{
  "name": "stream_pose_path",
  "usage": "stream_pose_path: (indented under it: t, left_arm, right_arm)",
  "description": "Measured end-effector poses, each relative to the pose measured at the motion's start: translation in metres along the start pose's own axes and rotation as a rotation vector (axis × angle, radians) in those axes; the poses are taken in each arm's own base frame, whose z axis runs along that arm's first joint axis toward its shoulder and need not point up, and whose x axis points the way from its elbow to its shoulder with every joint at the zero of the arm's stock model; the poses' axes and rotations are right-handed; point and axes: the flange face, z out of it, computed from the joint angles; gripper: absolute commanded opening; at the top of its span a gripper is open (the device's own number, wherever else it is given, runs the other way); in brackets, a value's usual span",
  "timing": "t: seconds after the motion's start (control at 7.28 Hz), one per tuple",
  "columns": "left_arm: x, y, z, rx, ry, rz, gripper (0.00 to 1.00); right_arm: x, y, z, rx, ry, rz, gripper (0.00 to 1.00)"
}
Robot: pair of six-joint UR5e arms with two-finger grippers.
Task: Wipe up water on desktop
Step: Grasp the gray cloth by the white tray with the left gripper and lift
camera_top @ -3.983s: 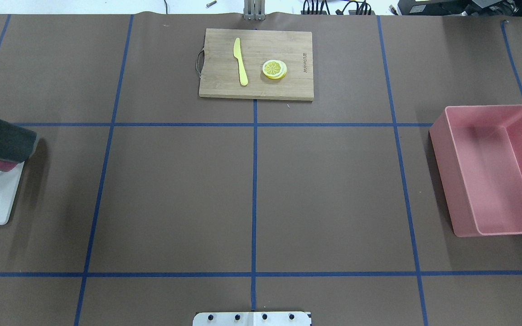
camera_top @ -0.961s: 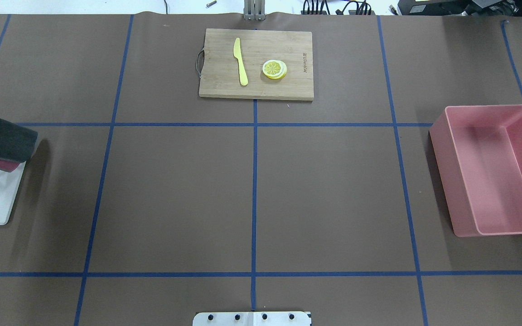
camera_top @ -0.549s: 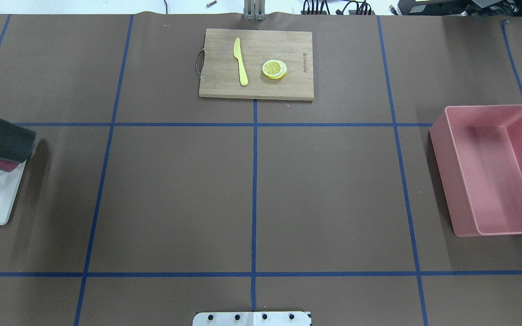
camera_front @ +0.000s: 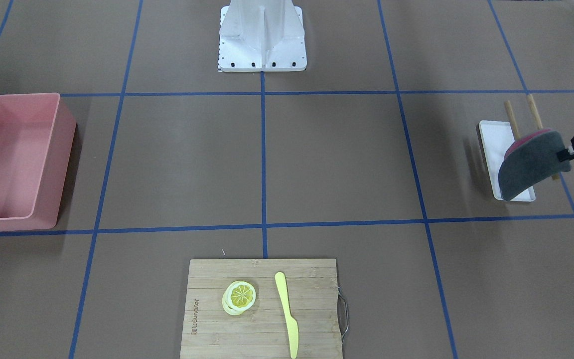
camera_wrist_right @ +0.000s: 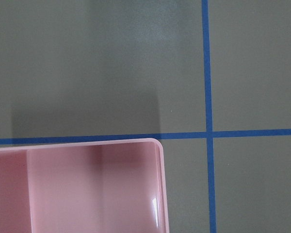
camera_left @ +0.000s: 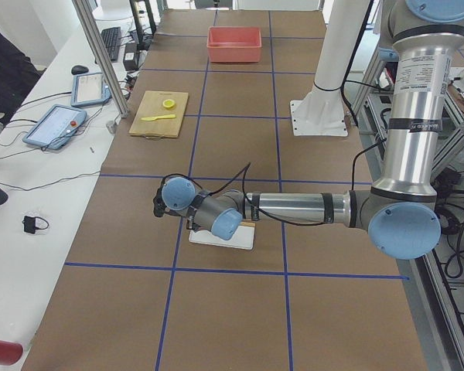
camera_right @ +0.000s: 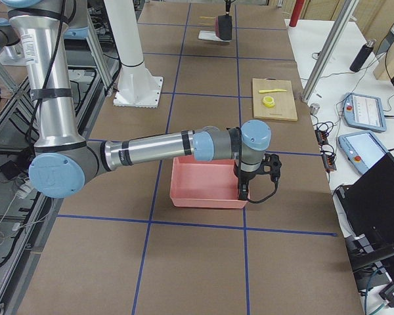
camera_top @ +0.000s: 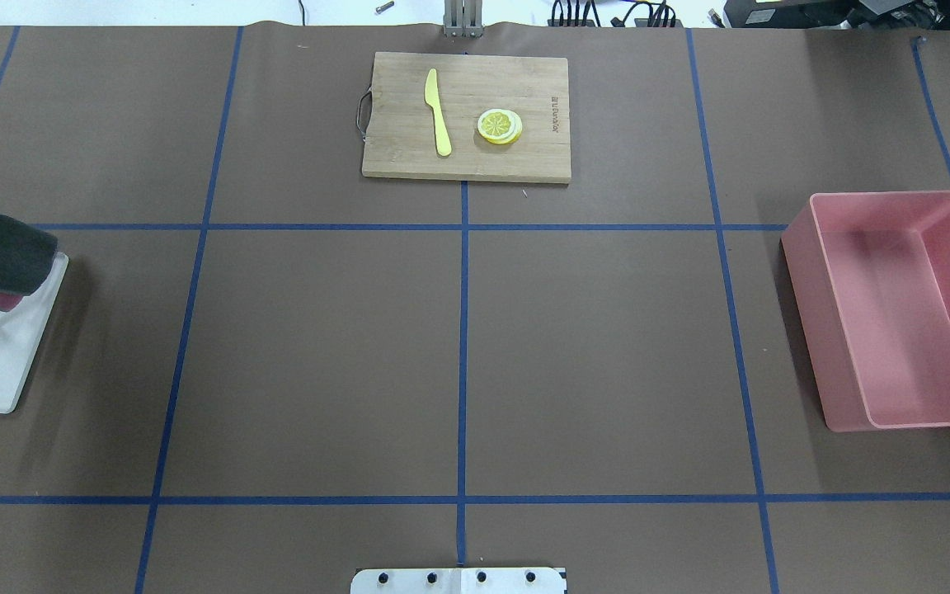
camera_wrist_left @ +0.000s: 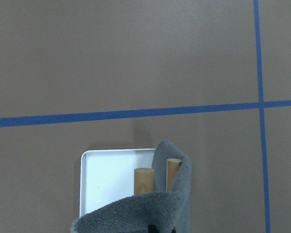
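Observation:
The desktop [camera_top: 318, 355] is brown with blue tape lines; I see no water on it in any view. My left gripper [camera_front: 563, 154] is shut on the edge of a grey cloth with a pink underside [camera_front: 528, 167]. It holds the cloth just above a white tray [camera_front: 489, 149] at the table's left end. The left wrist view shows the cloth [camera_wrist_left: 145, 213] draped over two wooden dowels [camera_wrist_left: 144, 180] on the tray. My right gripper [camera_right: 240, 183] shows only in the exterior right view, beside the pink bin [camera_right: 207, 193]; it is open.
A bamboo cutting board [camera_top: 467, 161] at the far middle carries a yellow knife [camera_top: 438, 111] and lemon slices [camera_top: 500, 126]. The empty pink bin [camera_top: 821, 330] stands at the right end. The robot's base plate [camera_top: 458, 580] sits at the near edge.
In the overhead view the cloth has shifted a little toward the left edge, and more of the white tray's far corner is uncovered.

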Motion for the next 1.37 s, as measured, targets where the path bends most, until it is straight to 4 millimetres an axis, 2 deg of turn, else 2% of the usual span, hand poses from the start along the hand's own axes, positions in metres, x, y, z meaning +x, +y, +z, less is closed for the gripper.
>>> stream_pose_path:
  t: [0.27, 0.41, 0.55, 0.82, 1.1, 1.24, 1.37]
  left_arm:
    - [0.0, -0.001, -0.018, 0.008, 0.041, -0.026, 0.0]
    - [0.007, -0.007, -0.033, 0.011, 0.073, -0.053, 0.0]
    - [0.024, -0.017, -0.055, 0.018, 0.102, -0.094, 0.0]
    - [0.085, -0.037, -0.093, 0.029, 0.127, -0.208, 0.0]
    - [0.151, -0.062, -0.115, 0.037, 0.144, -0.327, 0.0]
    - [0.187, -0.075, -0.114, 0.026, 0.153, -0.377, 0.0]
    - [0.222, -0.086, -0.105, 0.003, 0.156, -0.415, 0.0]
  right_arm:
    - [-0.001, 0.0, 0.0, 0.001, -0.001, -0.002, 1.0]
    - [-0.002, 0.0, -0.001, 0.003, -0.002, -0.004, 1.0]
    - [-0.003, 0.0, -0.002, 0.005, -0.002, -0.007, 1.0]
    - [-0.006, 0.0, -0.005, 0.012, -0.008, -0.017, 1.0]
    - [-0.014, -0.001, -0.006, 0.028, -0.022, -0.056, 1.0]
    - [-0.023, -0.002, -0.005, 0.044, -0.045, -0.09, 1.0]
    - [-0.035, -0.002, -0.002, 0.055, -0.071, -0.129, 1.0]
